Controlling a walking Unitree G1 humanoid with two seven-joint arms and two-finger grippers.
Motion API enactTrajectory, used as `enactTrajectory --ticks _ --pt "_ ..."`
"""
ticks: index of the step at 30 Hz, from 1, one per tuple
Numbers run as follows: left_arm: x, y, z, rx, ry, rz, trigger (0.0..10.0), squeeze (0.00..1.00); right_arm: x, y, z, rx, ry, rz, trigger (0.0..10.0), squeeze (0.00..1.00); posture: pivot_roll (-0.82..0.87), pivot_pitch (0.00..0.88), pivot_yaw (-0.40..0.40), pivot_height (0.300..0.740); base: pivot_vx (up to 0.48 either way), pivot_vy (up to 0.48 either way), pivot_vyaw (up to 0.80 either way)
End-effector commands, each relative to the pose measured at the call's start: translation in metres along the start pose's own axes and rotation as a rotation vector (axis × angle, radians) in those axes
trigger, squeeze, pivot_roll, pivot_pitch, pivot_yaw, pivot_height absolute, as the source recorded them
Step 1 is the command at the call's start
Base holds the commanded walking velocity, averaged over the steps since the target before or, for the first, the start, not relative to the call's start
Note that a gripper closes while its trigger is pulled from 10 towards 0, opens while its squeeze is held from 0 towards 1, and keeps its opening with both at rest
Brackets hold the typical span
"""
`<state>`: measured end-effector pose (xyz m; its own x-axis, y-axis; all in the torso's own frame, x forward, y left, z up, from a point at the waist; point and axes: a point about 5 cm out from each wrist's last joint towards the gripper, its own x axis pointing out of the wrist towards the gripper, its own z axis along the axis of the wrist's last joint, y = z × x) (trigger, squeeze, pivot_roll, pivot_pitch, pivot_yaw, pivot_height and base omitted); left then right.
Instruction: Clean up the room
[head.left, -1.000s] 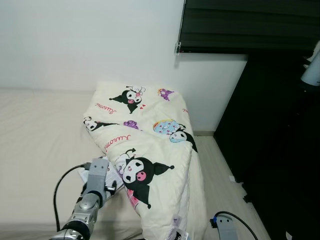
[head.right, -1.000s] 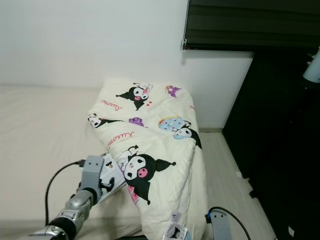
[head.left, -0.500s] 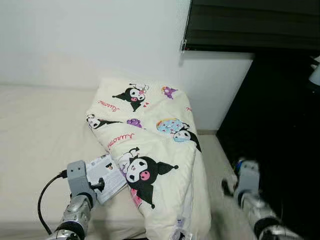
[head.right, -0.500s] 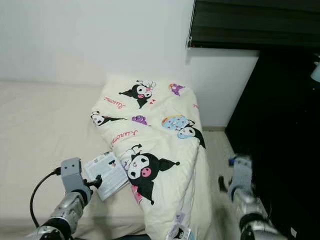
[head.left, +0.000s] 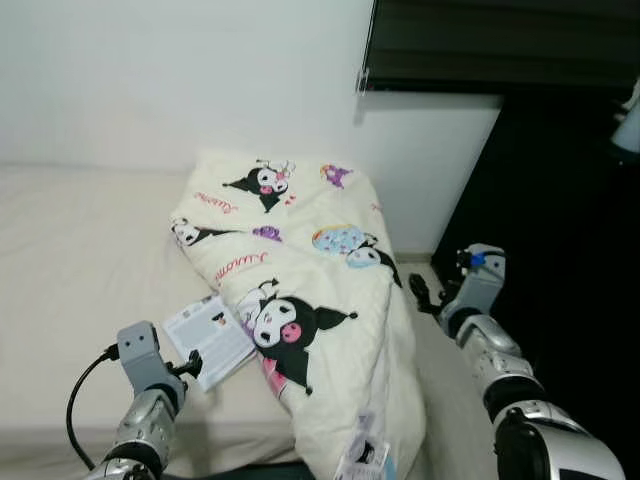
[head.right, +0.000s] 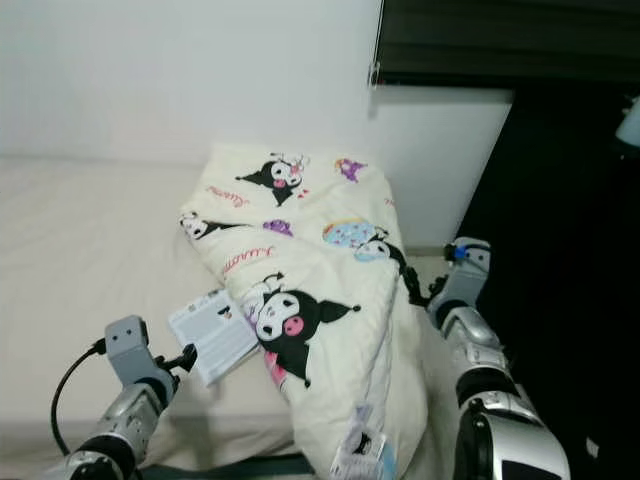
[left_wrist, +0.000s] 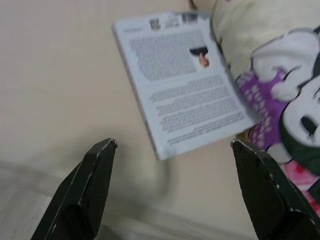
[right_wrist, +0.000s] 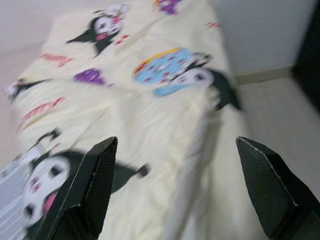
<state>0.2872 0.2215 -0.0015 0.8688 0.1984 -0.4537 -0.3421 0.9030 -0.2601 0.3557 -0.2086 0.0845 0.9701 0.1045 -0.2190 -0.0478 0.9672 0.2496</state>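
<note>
1. A cartoon-printed quilt (head.left: 300, 300) is seen heaped along the end of the bed (head.left: 80, 250), its lower edge drooping toward the floor (head.left: 440, 400).
2. A booklet (head.left: 210, 340) lies flat on the mattress, one edge resting against the quilt.
3. The left gripper (left_wrist: 175, 185) is held just short of the booklet, fingers spread wide and empty.
4. The right gripper (right_wrist: 170, 190) is raised beside the quilt's far edge, also spread (nothing pinched).
5. The booklet's free corner should be approached low and level, so that only paper is caught.
6. No containers can be made out.
</note>
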Motion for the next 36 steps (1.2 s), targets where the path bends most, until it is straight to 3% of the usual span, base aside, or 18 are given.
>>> enactTrajectory --ticks 1,7,16,19,25,30,33,36 --pt "0.0 -0.006 -0.001 -0.021 0.001 -0.025 10.0 0.0 0.001 0.004 0.002 0.001 -0.006 0.033 10.0 0.0 -0.12 0.0 -0.062 0.62 0.0 0.0 0.0" --pt "0.004 -0.011 0.011 -0.071 -0.045 -0.041 10.0 0.0 0.004 0.014 0.006 0.009 -0.019 0.11 10.0 0.0 -0.12 0.0 -0.061 0.59 0.0 0.0 0.0" --pt "0.01 -0.025 0.032 -0.184 -0.116 -0.094 10.0 0.0 0.004 0.011 0.013 0.017 -0.051 0.103 10.0 0.0 -0.12 0.0 -0.047 0.56 0.0 0.0 0.0" --pt "0.01 -0.028 0.034 -0.184 -0.119 -0.109 10.0 0.0 0.003 0.011 0.013 0.017 -0.055 0.108 10.0 0.0 -0.13 0.0 -0.043 0.55 0.0 0.0 0.0" --pt "0.01 -0.01 0.033 -0.151 -0.097 -0.019 10.0 0.0 0.001 0.012 0.014 0.014 -0.078 0.12 10.0 0.0 -0.15 0.0 -0.028 0.525 0.0 0.0 0.0" --pt "0.007 0.025 0.045 -0.129 -0.142 0.135 10.0 0.0 -0.008 0.007 0.016 0.009 -0.112 0.134 10.0 0.0 -0.17 0.048 -0.012 0.5 0.0 0.0 0.0" --pt "0.006 0.028 0.047 -0.136 -0.155 0.141 10.0 0.0 -0.011 0.007 0.016 0.008 -0.121 0.137 10.0 0.0 -0.17 0.076 -0.006 0.495 0.0 0.0 0.0" --pt "0.007 0.028 0.056 -0.206 -0.191 0.098 10.0 0.0 -0.019 0.008 0.019 0.01 -0.148 0.143 10.0 0.0 -0.18 0.124 -0.003 0.48 0.0 0.0 0.0"
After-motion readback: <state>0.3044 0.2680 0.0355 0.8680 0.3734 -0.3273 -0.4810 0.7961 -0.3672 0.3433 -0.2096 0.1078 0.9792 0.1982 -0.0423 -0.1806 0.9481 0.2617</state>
